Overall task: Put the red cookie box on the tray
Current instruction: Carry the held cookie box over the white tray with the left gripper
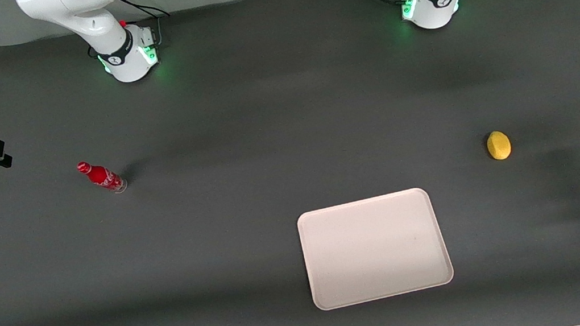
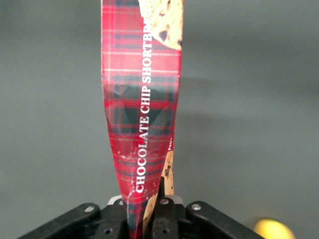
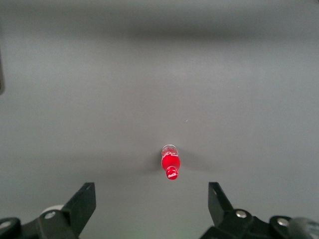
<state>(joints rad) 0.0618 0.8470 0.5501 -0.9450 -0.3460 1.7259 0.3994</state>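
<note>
Up off the table, the gripper (image 2: 149, 219) had its fingers clamped tight near the middle of the red cookie box (image 2: 143, 114)
That box hung at the working arm's end, squashed where it was pinched; the tray (image 1: 374, 248) sat bare, nearer the front camera than the lemon (image 1: 498, 145) and soda bottle (image 1: 101, 177)

tray (image 1: 374, 248), lemon (image 1: 498, 145), red bottle (image 1: 102, 177)

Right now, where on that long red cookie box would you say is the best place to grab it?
Across its narrow width, as the gripper does now: jaws shut on the broad faces near the middle of the red cookie box. Long and slim, it might swing more if gripped nearer one end.
</note>
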